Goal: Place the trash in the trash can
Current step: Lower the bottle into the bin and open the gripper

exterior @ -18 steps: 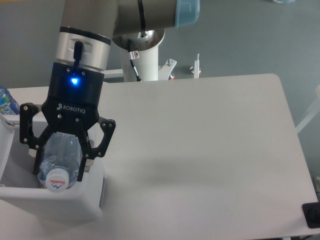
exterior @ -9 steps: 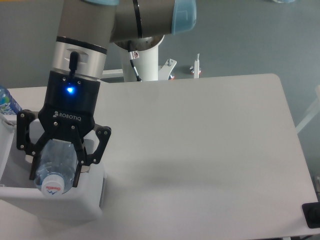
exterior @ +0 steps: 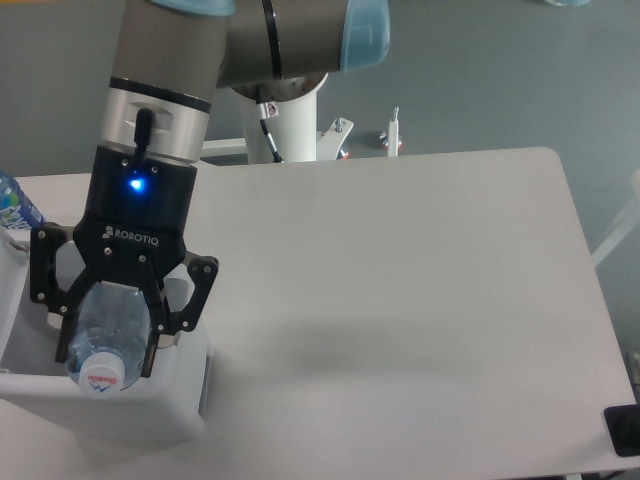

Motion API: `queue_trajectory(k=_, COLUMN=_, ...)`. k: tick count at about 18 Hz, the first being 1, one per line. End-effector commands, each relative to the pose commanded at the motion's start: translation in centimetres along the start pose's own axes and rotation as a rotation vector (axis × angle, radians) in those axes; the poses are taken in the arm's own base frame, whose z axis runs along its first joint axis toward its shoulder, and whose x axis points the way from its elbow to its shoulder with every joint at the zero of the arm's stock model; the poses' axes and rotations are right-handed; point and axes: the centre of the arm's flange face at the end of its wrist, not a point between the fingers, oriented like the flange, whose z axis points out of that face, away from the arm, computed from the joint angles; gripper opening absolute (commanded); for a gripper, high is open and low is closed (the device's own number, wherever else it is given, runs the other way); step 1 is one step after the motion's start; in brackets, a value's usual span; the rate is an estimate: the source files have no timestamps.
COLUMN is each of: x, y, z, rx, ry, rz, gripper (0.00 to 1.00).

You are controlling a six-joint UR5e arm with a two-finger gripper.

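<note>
- At the far left edge, a bottle with a blue label (exterior: 10, 205) shows only partly, behind the bin.
- The white trash can (exterior: 120, 405) sits at the near left of the surface (exterior: 400, 300).
- The pincer (exterior: 105, 345) hangs over the trash can, its fingers closed around the clear plastic bottle (exterior: 110, 320).
- The bottle points cap-down, its white cap (exterior: 101, 377) just above the can's near rim.
</note>
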Motion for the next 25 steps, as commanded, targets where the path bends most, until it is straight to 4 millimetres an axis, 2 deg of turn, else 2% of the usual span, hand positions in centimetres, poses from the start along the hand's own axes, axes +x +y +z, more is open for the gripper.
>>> queue_trajectory(k=10, x=0.6, y=0.3, z=0.4, rx=-0.008, ry=0.007, rz=0.008, gripper=0.00)
queue_trajectory(k=12, x=0.6, y=-0.3, z=0.7, rx=0.003, ry=0.008, rz=0.026, gripper=0.00)
queue_trajectory(k=15, x=0.8, y=0.6, z=1.2, rx=-0.018, ry=0.012, rz=0.020, gripper=0.00)
queue_trajectory(k=18, x=1.4, y=0.9, z=1.4, rx=-0.023, ry=0.019, rz=0.024, gripper=0.00)
queue_trajectory(k=25, x=1.4, y=1.9, z=2.5, rx=-0.049, ry=0.024, rz=0.021, gripper=0.00)
